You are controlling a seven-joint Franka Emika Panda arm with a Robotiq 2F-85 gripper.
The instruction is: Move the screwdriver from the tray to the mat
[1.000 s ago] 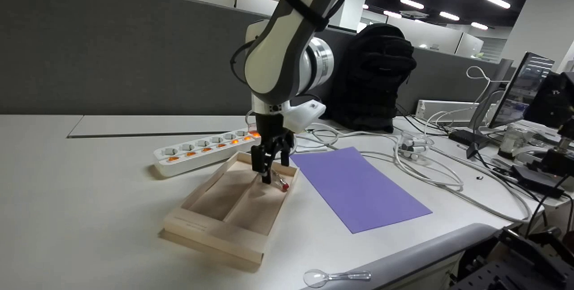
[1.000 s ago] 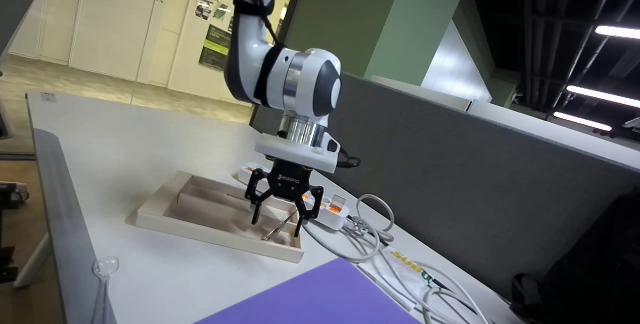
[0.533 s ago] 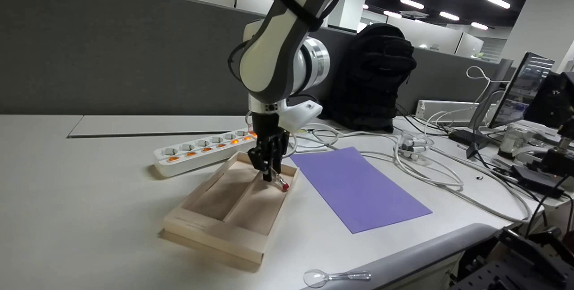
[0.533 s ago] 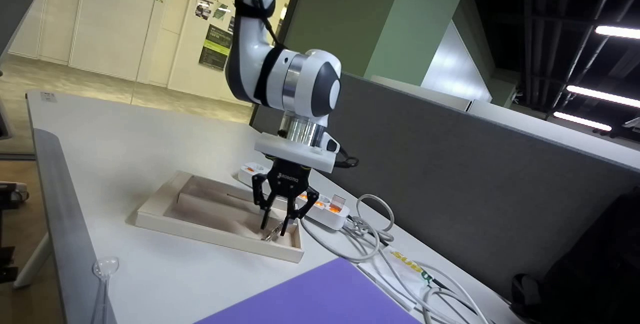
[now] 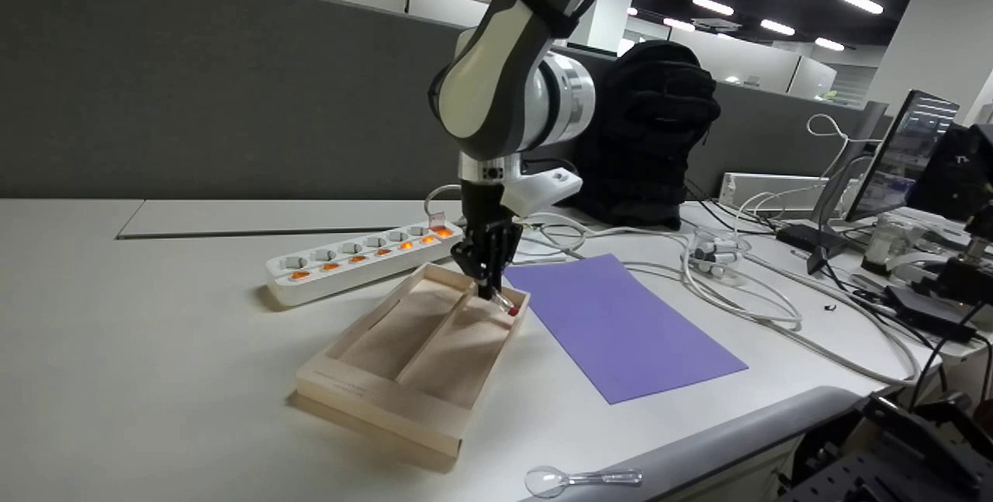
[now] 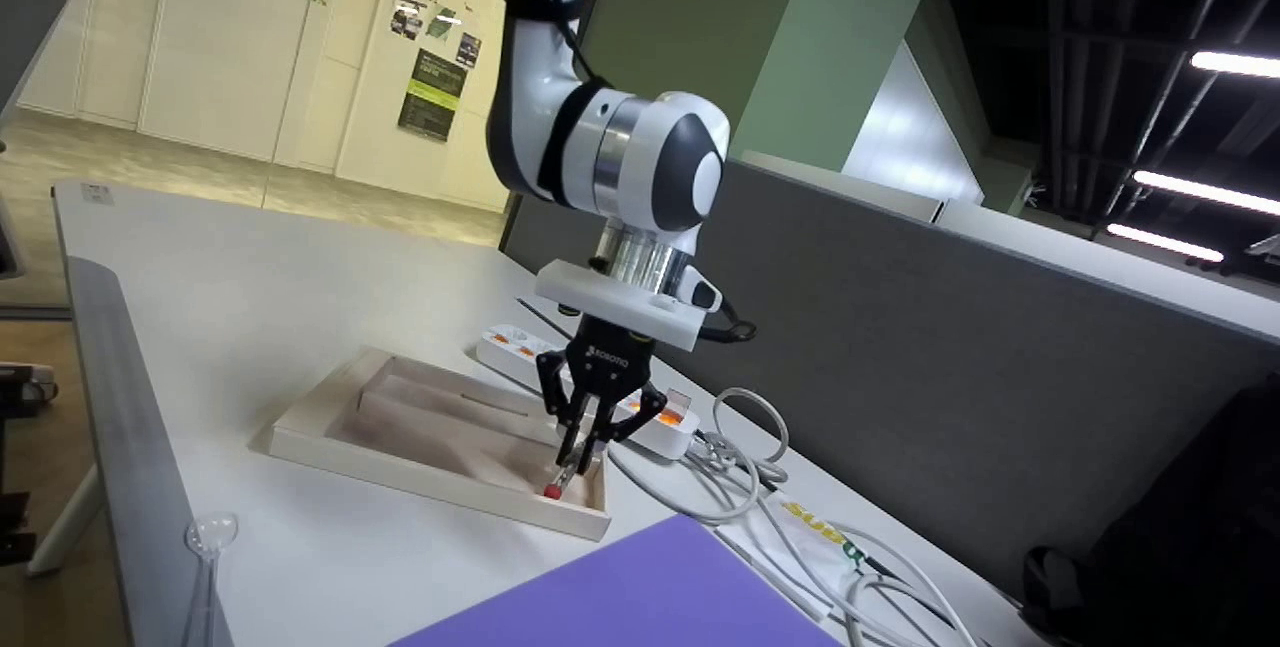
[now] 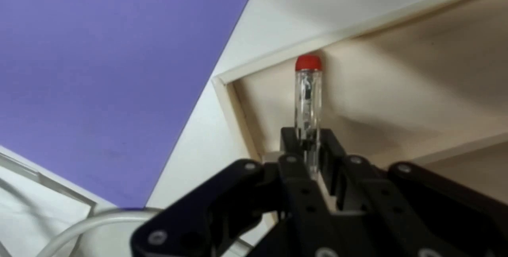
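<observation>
the arm (image 5: 485, 102) has shifted since half a second ago and shows further to the right in both exterior views. the purple mat (image 5: 621, 327) lies flat where it lay. the beige tray (image 5: 380, 403) has slid slightly toward the mat, and one corner now sits just beside the mat's edge. half a second ago the gripper (image 7: 308, 140) had its two fingers (image 7: 332, 149) apart; now they are drawn together, clamped on the handle of the screwdriver (image 7: 308, 94).

the screwdriver is between the fingertips, at the corner of the tray nearest the mat, over the compartment on the mat's side. the clear part of its handle runs back between the fingers, and its red end points out past them, just beside the long rim of the tray. the rest of the screwdriver is hidden in the wrist view. whether it touches the tray's floor i cannot tell.
</observation>
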